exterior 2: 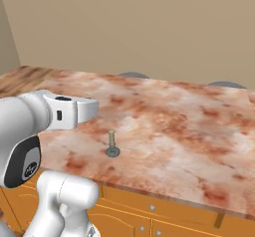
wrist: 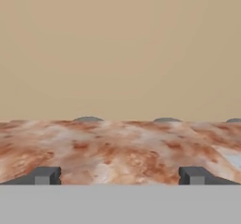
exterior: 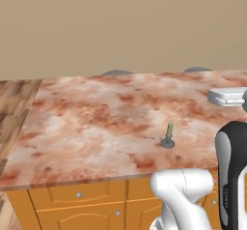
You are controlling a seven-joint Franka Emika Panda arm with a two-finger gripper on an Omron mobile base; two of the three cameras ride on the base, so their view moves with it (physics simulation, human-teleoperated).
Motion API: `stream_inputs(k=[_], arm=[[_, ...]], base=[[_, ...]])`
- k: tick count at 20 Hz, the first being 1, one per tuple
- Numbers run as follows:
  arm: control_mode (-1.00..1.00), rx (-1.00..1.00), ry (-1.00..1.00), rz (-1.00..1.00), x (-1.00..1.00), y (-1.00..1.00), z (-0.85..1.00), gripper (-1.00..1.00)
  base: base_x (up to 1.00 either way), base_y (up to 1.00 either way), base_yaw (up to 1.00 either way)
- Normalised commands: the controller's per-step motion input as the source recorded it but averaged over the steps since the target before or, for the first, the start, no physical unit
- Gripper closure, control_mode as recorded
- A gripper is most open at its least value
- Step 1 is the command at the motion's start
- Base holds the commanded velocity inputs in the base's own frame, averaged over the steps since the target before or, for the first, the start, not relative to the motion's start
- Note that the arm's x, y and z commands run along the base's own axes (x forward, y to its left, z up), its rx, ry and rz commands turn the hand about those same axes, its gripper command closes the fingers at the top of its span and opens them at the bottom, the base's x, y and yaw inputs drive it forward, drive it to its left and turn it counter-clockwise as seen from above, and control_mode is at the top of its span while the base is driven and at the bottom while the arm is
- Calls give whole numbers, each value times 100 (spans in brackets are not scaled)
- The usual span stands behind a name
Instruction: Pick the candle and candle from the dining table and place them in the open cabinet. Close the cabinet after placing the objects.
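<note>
Marbled dining table [exterior: 96,113]: olive candle [exterior: 169,136] upright on dark grey round base; jaws wide, empty.

So the arm [exterior 2: 30,131] is glossy white plastic-looking shells, all rounded and tube-shaped, with dark charcoal bands at the joints. In the left base view one link [exterior: 231,171] is mostly black with a thin white outline along its edge, and there's some tiny pale lettering low on its side, too small to read. In the right base view the dark joint cover has a small round white logo on it. The wrist piece [exterior 2: 69,111] is a boxy white block with a small dark rectangle and a dark slot on top. The fingers [wrist: 47,175] are small, squared-off, dark grey tips.
</note>
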Motion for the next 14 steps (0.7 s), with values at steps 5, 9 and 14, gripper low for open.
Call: stream_inputs(k=[5, 9, 14], arm=[[100, 0, 0, 0, 0, 0, 0, -100], [100, 0, 0, 0, 0, 0, 0, -100], [100, 0, 0, 0, 0, 0, 0, -100]], base=[[25, -21, -2], [40, -3, 0], [42, -1, 0]])
